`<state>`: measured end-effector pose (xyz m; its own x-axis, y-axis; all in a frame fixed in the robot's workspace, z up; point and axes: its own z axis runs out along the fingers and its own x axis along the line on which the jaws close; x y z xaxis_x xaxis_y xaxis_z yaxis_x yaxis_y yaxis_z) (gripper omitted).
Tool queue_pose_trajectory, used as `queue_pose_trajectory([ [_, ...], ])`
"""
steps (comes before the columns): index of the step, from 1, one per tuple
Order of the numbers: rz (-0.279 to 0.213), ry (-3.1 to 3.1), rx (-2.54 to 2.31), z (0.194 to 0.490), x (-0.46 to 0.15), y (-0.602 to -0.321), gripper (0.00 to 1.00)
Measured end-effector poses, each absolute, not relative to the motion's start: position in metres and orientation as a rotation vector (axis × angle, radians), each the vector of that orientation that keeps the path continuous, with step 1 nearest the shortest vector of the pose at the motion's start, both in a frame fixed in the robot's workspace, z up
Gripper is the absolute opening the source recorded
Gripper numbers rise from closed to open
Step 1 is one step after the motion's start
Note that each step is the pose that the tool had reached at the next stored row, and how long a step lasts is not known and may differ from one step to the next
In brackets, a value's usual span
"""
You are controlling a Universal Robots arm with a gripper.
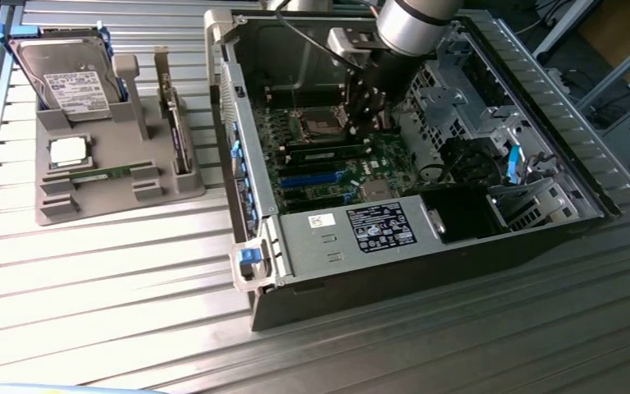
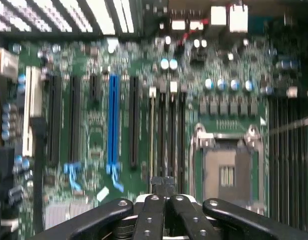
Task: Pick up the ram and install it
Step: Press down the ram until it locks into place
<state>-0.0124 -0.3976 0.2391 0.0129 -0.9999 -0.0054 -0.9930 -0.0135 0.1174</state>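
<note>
The pincer [image 2: 164, 186] is closed, its tips pressed on the top edge of the ram [image 2: 163, 145] standing in a slot of the motherboard [image 2: 94, 130] directly under it, beside the empty CPU socket [image 2: 226, 167]. Around it stands the open computer case [image 1: 326, 246] on the worktop [image 1: 107, 279].

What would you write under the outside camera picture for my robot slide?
Robot gripper, shut, reaches inside an open computer case above the green motherboard; a ram stick lies in the gray tray beside it.
</note>
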Motion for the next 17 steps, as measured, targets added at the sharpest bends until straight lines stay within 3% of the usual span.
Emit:
queue_pose_trajectory([
  [6,-0.139,-2.150,2.180,0.245,0.014,-0.398,0.11],
  [17,-0.139,-2.150,2.180,0.287,0.051,-0.398,0.11],
])
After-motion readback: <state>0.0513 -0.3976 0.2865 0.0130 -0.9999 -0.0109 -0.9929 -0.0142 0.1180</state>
